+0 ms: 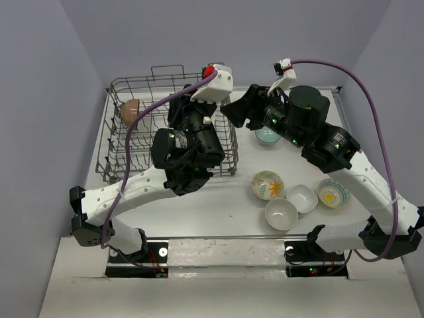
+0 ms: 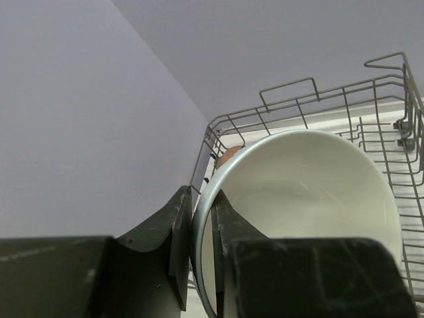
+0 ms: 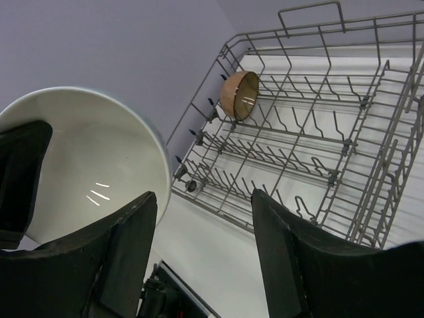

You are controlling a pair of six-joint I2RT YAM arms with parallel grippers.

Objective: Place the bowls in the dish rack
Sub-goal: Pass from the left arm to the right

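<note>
The large grey wire dish rack (image 1: 118, 149) has one brown ceramic bowl (image 1: 130, 111) in its far-left corner. By the rack's right side, the left gripper (image 2: 201, 205) pinches the rim of a white glazed bowl (image 2: 311, 192). The bowl is likely stiff, slick and chippable, so a rim grip suits.

Right of the rack sit five bowls:
- pale teal bowl (image 1: 267, 136)
- floral bowl (image 1: 267, 185)
- round white bowl (image 1: 281, 213)
- squarish white bowl (image 1: 303, 197)
- yellow-patterned bowl (image 1: 332, 193)

The right gripper (image 3: 205, 232) gapes empty.

The dish rack (image 3: 311, 173), in the upper right of the right wrist view, is thin grey metal wire with a dull, smooth coating. The brown bowl (image 3: 240, 95) in it carries a glossy glaze with bright streaks. The white bowl (image 2: 311, 192) is smooth, shiny ceramic, while the right gripper (image 3: 202, 195) shows 2 matt black plastic fingers.
</note>
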